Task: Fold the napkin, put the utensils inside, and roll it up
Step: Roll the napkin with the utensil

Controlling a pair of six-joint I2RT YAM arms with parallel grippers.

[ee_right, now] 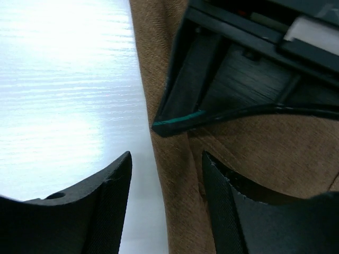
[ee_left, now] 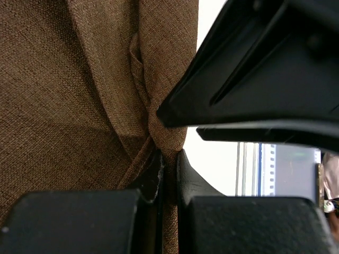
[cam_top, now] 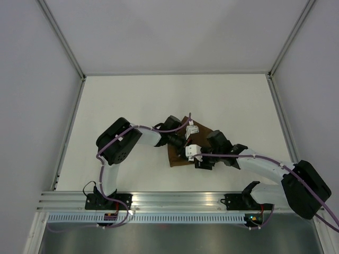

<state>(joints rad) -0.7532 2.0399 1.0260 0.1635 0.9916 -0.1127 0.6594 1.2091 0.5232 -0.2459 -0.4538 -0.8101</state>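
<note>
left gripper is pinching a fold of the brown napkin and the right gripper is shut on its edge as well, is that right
Not quite. The left gripper does pinch a fold of the napkin, but the right gripper is open, not shut. In the right wrist view its fingers stand apart, with the napkin's edge and a strip of the table between them.

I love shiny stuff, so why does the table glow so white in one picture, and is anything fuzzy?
Right wrist view: glare whitens the table and fades its grain, and the right pincer looks soft-edged up close. Left wrist view: the napkin weave is sharp, but the rail behind is blurred. Top view: even light, only faint shadows under the arms.
</note>
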